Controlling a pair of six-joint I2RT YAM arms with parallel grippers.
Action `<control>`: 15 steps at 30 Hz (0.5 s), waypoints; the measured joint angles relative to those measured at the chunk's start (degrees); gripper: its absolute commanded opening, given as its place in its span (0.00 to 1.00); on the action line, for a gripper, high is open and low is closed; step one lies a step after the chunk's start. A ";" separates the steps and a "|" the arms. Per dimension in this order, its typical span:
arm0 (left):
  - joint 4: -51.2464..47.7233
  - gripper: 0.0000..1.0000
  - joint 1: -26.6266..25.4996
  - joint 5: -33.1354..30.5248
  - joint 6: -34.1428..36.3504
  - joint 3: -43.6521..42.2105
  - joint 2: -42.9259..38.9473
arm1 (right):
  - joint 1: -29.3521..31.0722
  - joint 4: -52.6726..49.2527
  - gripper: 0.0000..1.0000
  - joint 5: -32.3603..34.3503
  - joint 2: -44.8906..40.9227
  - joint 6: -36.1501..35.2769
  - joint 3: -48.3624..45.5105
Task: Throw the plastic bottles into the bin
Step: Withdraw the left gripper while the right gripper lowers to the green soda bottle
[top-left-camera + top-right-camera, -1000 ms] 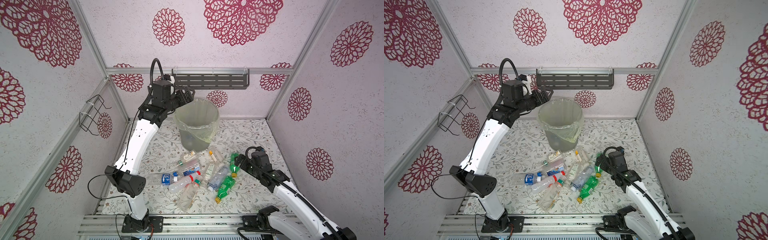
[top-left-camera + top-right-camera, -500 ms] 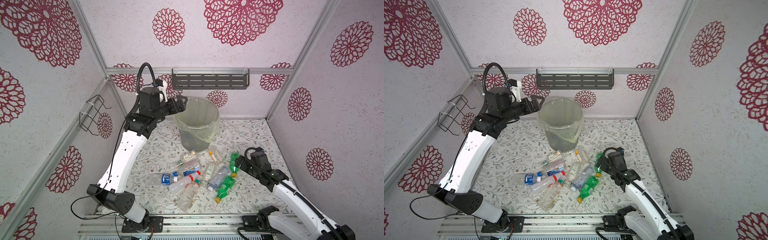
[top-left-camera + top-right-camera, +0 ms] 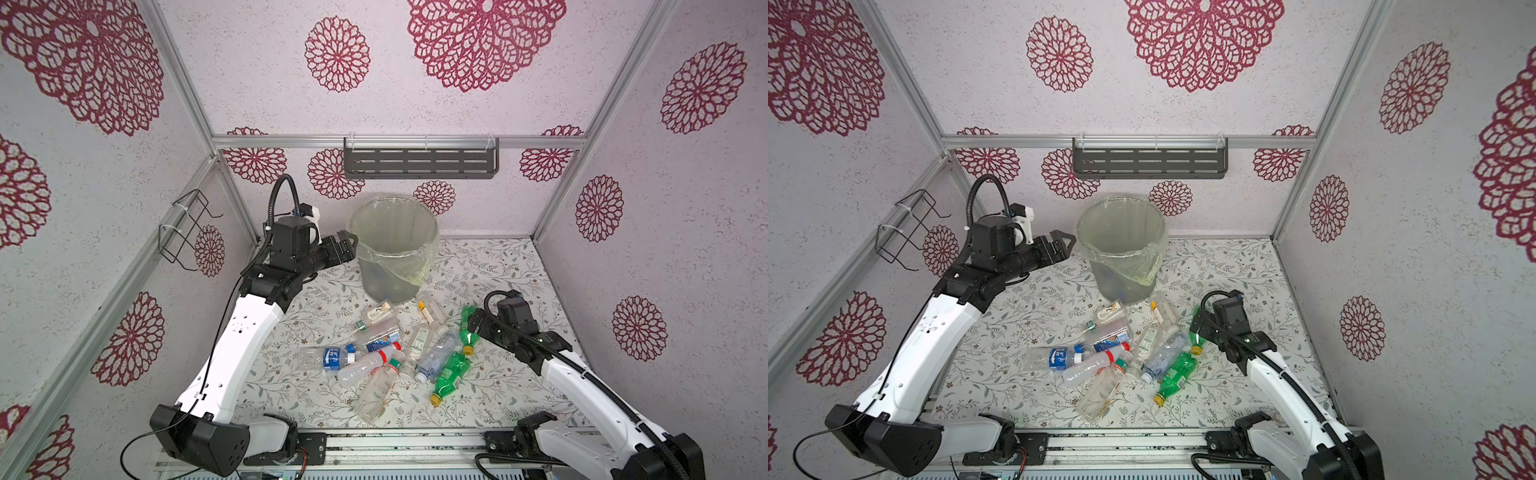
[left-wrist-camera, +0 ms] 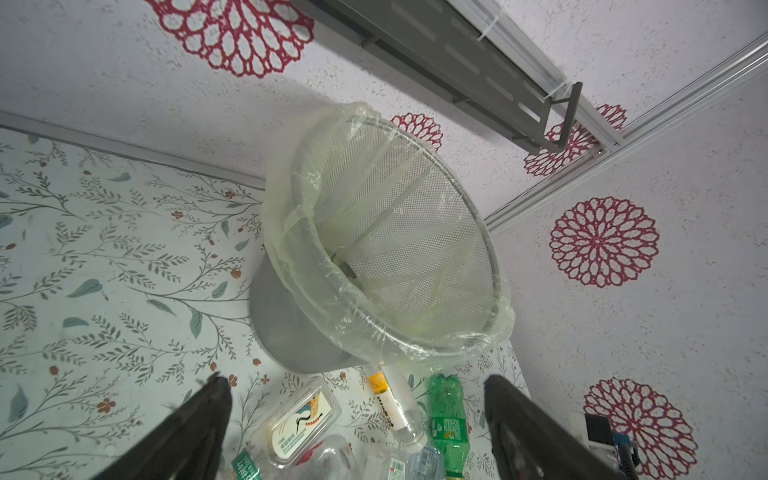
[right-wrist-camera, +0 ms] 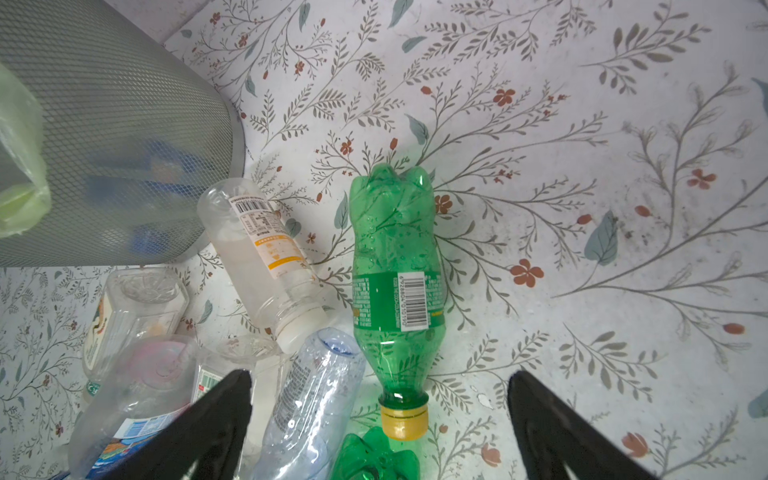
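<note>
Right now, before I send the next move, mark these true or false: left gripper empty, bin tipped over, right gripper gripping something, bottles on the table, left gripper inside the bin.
1. The left gripper is open and holds nothing. True.
2. The bin lies tipped on its side. False: it stands upright.
3. The right gripper is shut on something. False: it is open, with a green bottle lying on the table below it.
4. A heap of bottles lies on the table, on the robot's side of the bin. True.
5. The left gripper reaches inside the bin. False: it is outside, beside the rim.
</note>
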 measured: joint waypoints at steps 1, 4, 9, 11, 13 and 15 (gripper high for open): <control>-0.09 0.97 0.00 -0.17 -0.13 -0.83 -0.87 | -0.04 0.02 0.99 -0.26 0.63 -0.15 0.07; 0.20 0.97 0.00 -0.76 -0.55 -2.89 -2.62 | -0.11 0.15 0.99 -0.79 2.10 -0.61 0.24; -0.42 0.97 0.00 -2.43 -1.64 -8.81 -5.81 | -0.46 0.37 0.99 -2.10 4.66 -1.22 0.61; -0.28 0.97 0.02 -3.78 -2.01 -12.17 -7.61 | -0.59 0.46 0.97 -2.51 5.20 -1.51 0.61; -1.03 0.97 0.20 -5.81 -2.51 -16.55 -10.45 | -0.92 1.18 0.97 -2.69 6.16 -1.88 0.61; -2.69 0.97 0.61 -7.43 -3.37 -19.63 -12.70 | -1.36 1.79 0.97 -3.02 7.37 -2.05 0.61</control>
